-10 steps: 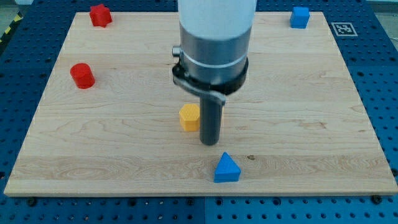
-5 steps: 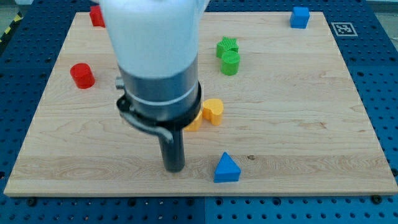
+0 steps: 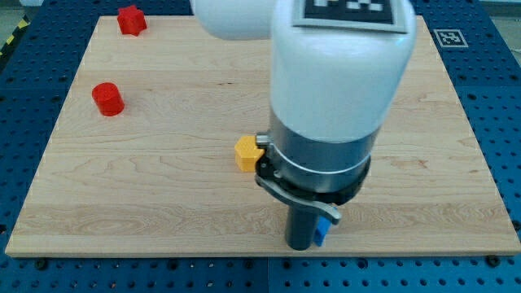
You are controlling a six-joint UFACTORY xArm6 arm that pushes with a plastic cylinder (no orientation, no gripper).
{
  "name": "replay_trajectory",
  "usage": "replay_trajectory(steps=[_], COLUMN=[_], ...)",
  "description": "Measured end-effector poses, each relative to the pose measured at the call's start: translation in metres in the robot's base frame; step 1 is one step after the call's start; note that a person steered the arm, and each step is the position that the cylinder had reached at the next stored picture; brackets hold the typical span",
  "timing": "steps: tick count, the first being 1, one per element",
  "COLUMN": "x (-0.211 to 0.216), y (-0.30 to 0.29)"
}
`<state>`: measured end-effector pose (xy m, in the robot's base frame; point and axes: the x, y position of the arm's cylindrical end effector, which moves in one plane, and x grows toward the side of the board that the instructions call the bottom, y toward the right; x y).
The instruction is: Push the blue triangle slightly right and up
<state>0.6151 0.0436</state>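
The blue triangle (image 3: 321, 232) sits near the board's bottom edge, right of centre. Only a small blue sliver shows; the rod and the arm hide the rest. My tip (image 3: 300, 247) is at the board's bottom edge, just left of the sliver and apparently touching it. The arm's white and grey body (image 3: 334, 106) fills the middle of the view.
A yellow block (image 3: 247, 152) lies at the board's centre, partly behind the arm. A red cylinder (image 3: 107, 98) is at the left, a red block (image 3: 130, 19) at the top left. The wooden board (image 3: 146, 195) lies on a blue perforated table. Other blocks are hidden by the arm.
My tip moved from left of the blue triangle down and right to its lower left side. The arm now covers the green blocks, the blue cube and most of the triangle.
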Motion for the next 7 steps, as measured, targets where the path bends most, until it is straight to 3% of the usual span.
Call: replay_trajectory(steps=[3, 7], x=[0.0, -0.018], y=[0.007, 0.068])
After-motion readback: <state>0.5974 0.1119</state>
